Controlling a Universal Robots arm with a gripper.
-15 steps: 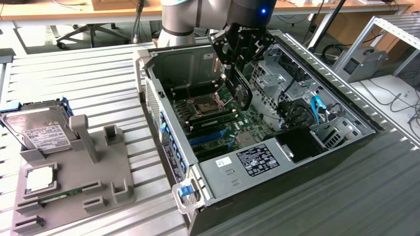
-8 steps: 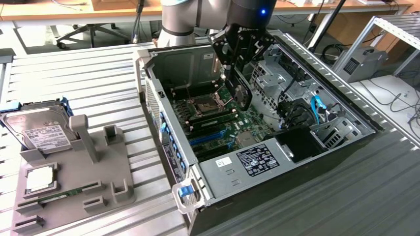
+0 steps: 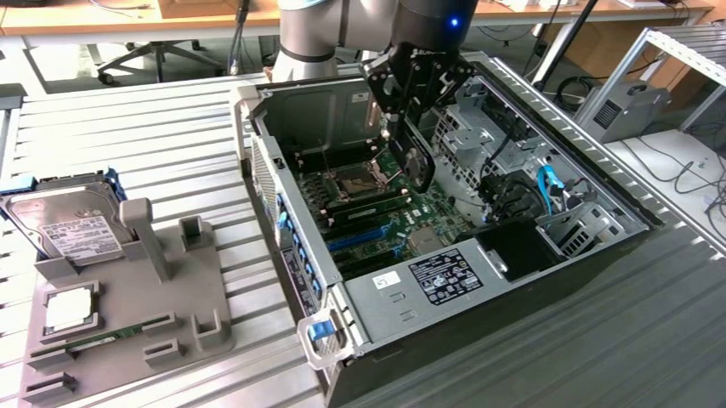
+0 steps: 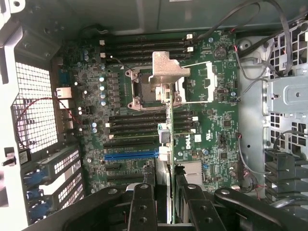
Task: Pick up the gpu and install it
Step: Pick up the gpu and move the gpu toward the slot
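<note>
Fingers [image 4: 143, 207] clamped on gpu [image 4: 163, 67], edge-on above motherboard [image 4: 216, 144]. Risk: card skews in grip, misses blue slot [image 4: 131, 155], gouges board.

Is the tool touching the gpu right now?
Touching. Wrist view: the gpu sits edge-on, clamped in the tool. Exterior view: it hangs from the tool over the open case.

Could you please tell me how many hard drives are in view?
1. The hard drive leans in the grey holder at the exterior view's left, outside the case. More may be hidden in the case's bays.
</note>
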